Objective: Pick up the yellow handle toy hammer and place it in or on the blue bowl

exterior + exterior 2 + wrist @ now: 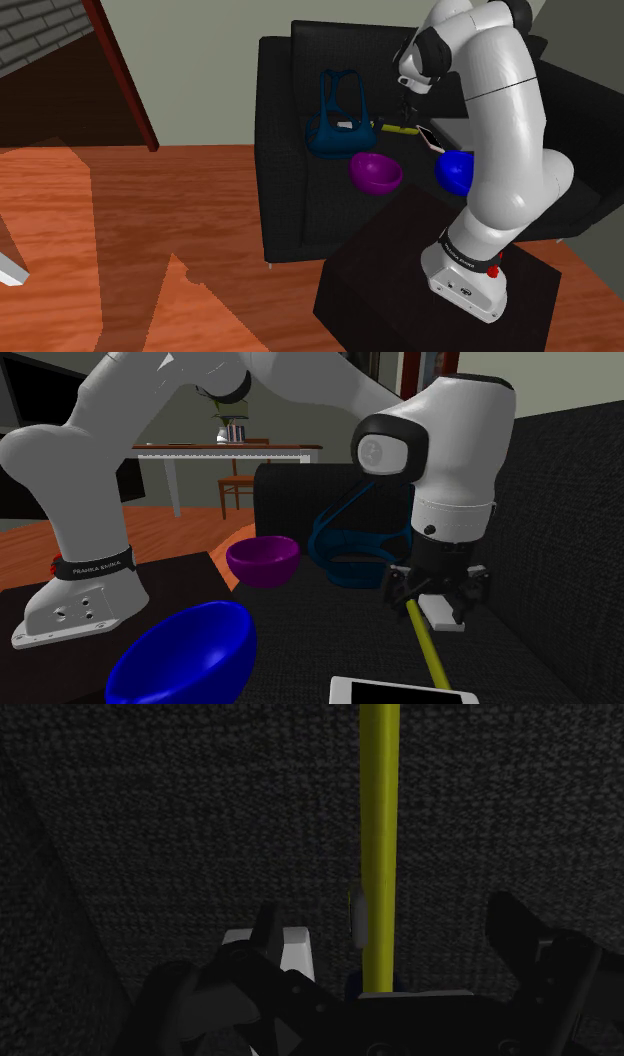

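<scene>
Reddish wooden floor (150, 200) lies around a black sofa (285, 150), and all the things of the task rest on the seat of this sofa. The toy hammer (398, 130) lies flat on the dark fabric, directly under the hand (405, 112). In the second exterior view its yellow handle (428, 642) runs from below the hand (432, 597) toward a white phone (400, 692), and a separate white object sits just beneath the fingers.

In the wrist view the handle (380, 824) goes straight away from the hand (389, 909), a little closer to one finger than to the other. The two black fingers (268, 929) are spread apart, one on each side of the handle, with sofa fabric (150, 824) visible in the gaps (no contact with the hammer can be seen). The hand holds nothing; it hangs low over the head end of the hammer.

The blue bowl (455, 172) stands on the seat near the arm's white body, apart from the hammer, with the phone (430, 137) between them. In the second exterior view this bowl (185, 652) is in the foreground, at the picture's lower left. A purple bowl (376, 172) stands beside it toward the shoulder view's left, and a teal bag with straps (340, 125) lies next to the hammer, farther back on the seat.
</scene>
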Motion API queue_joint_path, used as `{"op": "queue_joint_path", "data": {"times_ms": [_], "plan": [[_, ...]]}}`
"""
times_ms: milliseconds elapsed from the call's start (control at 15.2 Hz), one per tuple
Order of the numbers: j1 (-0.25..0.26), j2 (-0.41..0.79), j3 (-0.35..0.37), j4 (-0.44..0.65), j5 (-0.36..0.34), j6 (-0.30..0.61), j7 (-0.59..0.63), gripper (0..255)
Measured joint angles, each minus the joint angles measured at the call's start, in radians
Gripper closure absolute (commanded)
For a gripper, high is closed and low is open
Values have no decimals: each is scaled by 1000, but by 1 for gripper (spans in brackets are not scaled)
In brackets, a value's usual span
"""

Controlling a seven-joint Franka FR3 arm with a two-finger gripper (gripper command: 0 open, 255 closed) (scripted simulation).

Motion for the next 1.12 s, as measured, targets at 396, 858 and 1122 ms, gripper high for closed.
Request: {"op": "queue_joint_path", "data": {"times_ms": [396,858,1122], "plan": [[-18,49,35,9,37,37,-20,0],[-21,56,39,13,41,40,-22,255],[-21,56,39,13,41,40,-22,255]]}}
